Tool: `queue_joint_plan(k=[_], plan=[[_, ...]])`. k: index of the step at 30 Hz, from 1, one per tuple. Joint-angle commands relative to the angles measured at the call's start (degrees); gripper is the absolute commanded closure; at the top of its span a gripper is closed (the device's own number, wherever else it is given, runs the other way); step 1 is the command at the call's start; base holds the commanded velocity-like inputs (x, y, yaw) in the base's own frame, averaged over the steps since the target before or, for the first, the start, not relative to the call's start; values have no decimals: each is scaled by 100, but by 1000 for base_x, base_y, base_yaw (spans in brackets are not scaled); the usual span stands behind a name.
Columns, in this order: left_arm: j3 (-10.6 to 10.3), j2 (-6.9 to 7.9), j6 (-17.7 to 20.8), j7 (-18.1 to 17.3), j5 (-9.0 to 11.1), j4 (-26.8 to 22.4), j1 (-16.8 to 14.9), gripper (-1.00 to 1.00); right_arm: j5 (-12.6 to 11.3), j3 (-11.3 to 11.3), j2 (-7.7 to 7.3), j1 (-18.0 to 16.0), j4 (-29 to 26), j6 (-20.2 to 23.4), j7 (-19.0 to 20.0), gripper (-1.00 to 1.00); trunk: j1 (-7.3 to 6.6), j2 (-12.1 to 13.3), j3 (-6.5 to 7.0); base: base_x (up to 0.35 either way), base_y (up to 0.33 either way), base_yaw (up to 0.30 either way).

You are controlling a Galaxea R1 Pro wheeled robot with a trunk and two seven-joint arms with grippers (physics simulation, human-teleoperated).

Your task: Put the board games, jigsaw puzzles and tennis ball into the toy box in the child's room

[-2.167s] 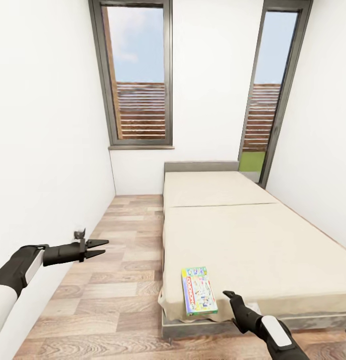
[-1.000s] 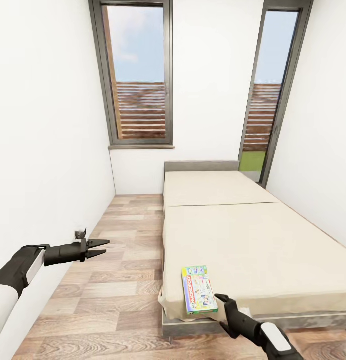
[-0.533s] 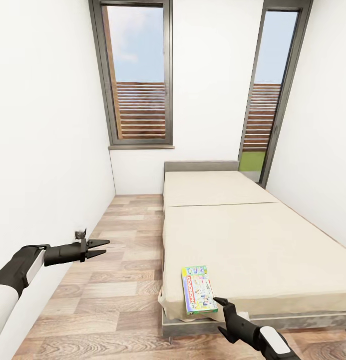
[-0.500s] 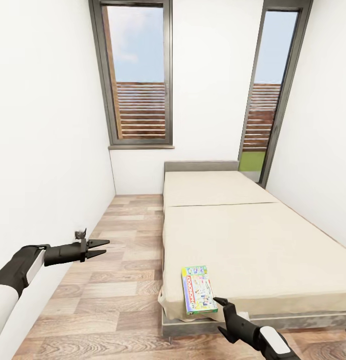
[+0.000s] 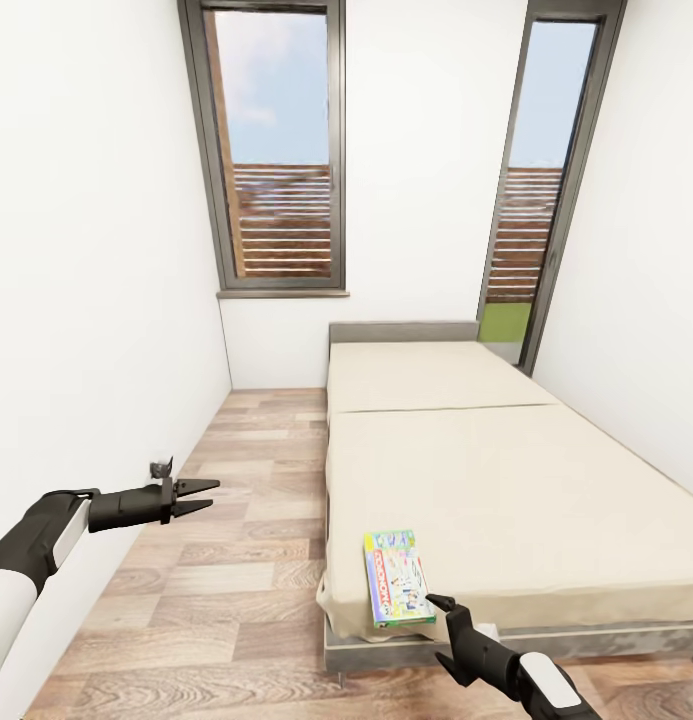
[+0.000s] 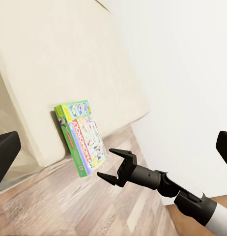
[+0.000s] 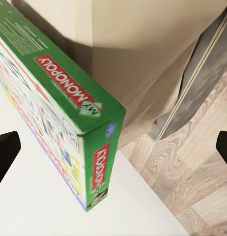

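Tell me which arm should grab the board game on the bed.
Right. The right gripper is open beside the board game's near corner at the bed's foot; the left gripper hangs over the floor, well away.

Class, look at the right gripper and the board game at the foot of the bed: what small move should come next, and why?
Probably ease the right gripper forward around the board game. Its fingers are open just short of the box's near corner, which lies flat at the edge of the bed, not yet gripped.

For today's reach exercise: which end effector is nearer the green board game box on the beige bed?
Right. The right end effector sits open just off the green board game box, at its near corner. The left end effector hangs open over the wood floor, well away.
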Motion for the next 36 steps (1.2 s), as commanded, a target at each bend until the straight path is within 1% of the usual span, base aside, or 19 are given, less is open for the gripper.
queue_joint_plan(k=[1, 4, 13, 16, 18, 20, 22, 24, 27, 36], plan=[[1, 1, 56, -8, 14, -1, -3, -100, 18, -38, 4, -5, 1, 38, 15, -100, 22, -44, -24, 0, 0, 0], [-3, 0, 55, -9, 14, -1, -3, -100, 18, -31, 5, -5, 1, 39, 16, -100, 88, -165, -78, 0, 0, 0], [-2, 0, 57, -10, 16, 2, -3, -100, 26, -21, 6, -5, 1, 45, 67, -100, 88, -165, -78, 0, 0, 0], [-3, 0, 58, -10, 15, 1, -3, -100, 26, -16, 6, -5, 1, 45, 256, -100, 88, -165, -78, 0, 0, 0], [-5, 0, 58, -10, 15, -1, -3, -100, 33, 0, 6, -5, 1, 42, 477, -100, 88, -165, -78, 0, 0, 0], [-2, 0, 58, -10, 14, 1, -3, -100, 49, 80, 6, -5, 1, 39, 714, -100, 88, -165, -78, 0, 0, 0], [-1, 0, 58, -10, 14, -2, -3, -100, 54, 150, 6, -5, 1, 38, 777, -100, 88, -165, -78, 0, 0, 0], [-2, 0, 58, -10, 14, -2, -3, -100, 59, 288, 6, -5, 1, 37, 842, -100, 88, -165, -78, 0, 0, 0], [-3, 0, 58, -10, 14, -2, -3, -100, 60, 367, 6, -5, 1, 37, 868, -100, 88, -165, -78, 0, 0, 0], [-5, 0, 56, -10, 15, 1, -3, -100, 62, 418, 6, -5, 1, 37, 889, -100, 88, -165, -78, 0, 0, 0]])
